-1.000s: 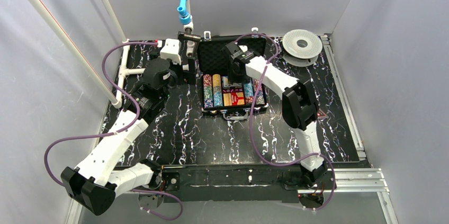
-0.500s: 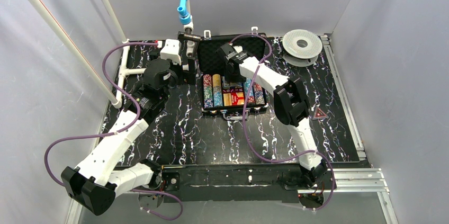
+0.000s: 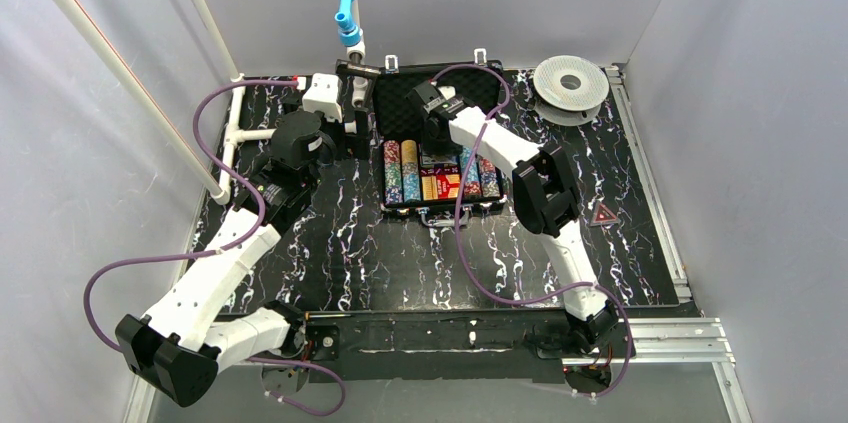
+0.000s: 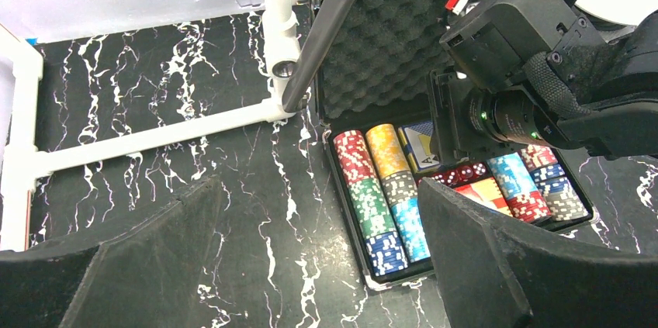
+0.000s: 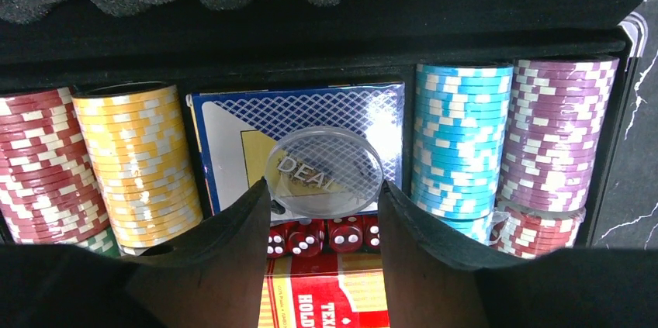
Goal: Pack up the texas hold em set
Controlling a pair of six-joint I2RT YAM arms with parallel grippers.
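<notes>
Packing looks nearly done: the open briefcase (image 3: 398, 108), at 12 o'clock on the surface (image 3: 350, 243), holds the chip rows (image 5: 140, 157), blue card deck (image 5: 295, 115) and red dice (image 5: 326, 236); the lid is not yet shut and latched. The right claw (image 5: 322, 188) is clenched on a clear disc (image 5: 326, 169) reading "DEAL", over the deck, and a red box (image 5: 326, 297) at the disc's 6 o'clock shows "HOL". The left claw (image 4: 318, 187), released and empty, hovers at the briefcase's 9 o'clock.

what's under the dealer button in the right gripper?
A blue card deck, seen around the clear dealer button; red dice sit by its near edge. The deck's middle print is blurred behind the button.
</notes>
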